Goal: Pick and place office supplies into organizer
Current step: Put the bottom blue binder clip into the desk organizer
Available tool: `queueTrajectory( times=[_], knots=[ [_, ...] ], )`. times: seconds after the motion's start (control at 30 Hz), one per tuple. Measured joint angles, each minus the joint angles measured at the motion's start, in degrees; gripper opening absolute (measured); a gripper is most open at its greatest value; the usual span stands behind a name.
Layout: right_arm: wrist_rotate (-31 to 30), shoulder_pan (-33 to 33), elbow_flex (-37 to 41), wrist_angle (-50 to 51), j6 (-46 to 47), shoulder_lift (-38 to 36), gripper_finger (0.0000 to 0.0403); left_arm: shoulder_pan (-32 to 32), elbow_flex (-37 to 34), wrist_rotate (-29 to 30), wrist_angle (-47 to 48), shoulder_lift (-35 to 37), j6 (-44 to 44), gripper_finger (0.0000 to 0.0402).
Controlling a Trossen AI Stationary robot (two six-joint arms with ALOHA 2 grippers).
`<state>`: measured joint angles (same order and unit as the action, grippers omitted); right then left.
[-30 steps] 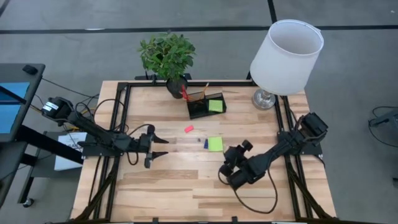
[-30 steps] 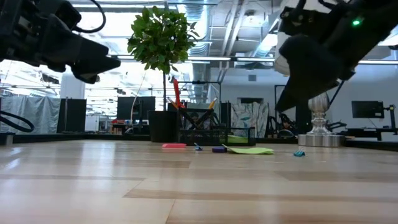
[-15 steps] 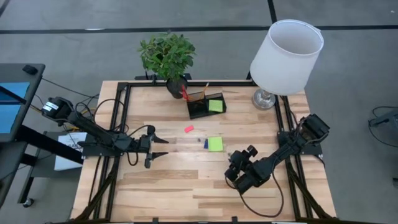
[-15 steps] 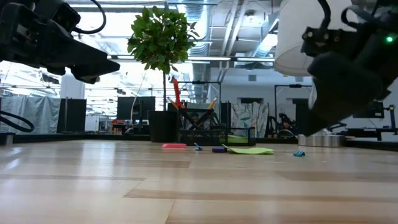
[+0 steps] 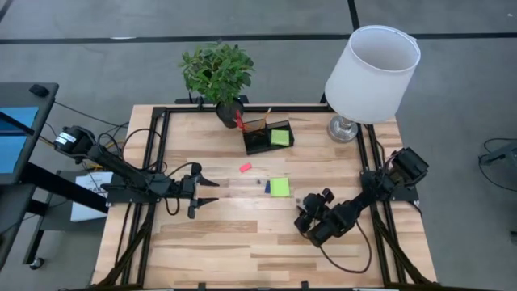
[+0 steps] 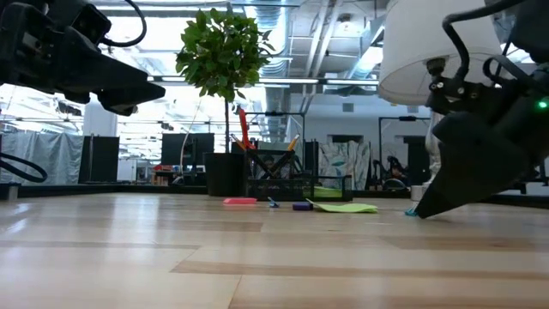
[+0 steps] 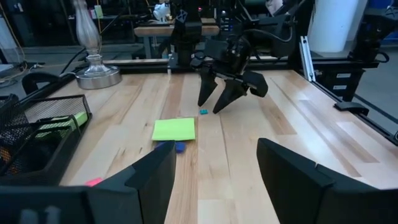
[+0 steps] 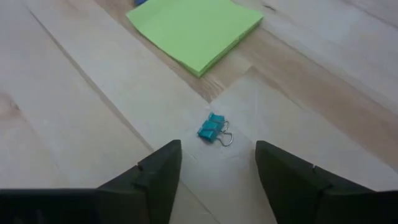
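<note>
Now, right pincer (image 8: 211,171) agape, above teal clip (image 8: 212,129)

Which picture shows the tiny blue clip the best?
The right wrist view: the teal binder clip lies plainly on the wood, just ahead of the right gripper, whose jaws are open. The left wrist and low views show a speck; from above it's a speck too.

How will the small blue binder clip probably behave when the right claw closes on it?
The blue binder clip looks tiny and light, so it may skid on the smooth table. Its thin wire loops probably make it pivot. The open right claw straddles it.
</note>
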<state>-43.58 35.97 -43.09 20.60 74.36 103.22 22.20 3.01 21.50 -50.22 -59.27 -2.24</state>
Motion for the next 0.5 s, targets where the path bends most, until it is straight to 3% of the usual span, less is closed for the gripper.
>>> queueTrajectory(
  times=[0.5],
  knots=[
    [-3.1,0.0,3.6,-7.2,-6.9,0.0,0.0205,0.0,0.0,0.0,0.1,0.0,-0.1,0.0217]
  ],
)
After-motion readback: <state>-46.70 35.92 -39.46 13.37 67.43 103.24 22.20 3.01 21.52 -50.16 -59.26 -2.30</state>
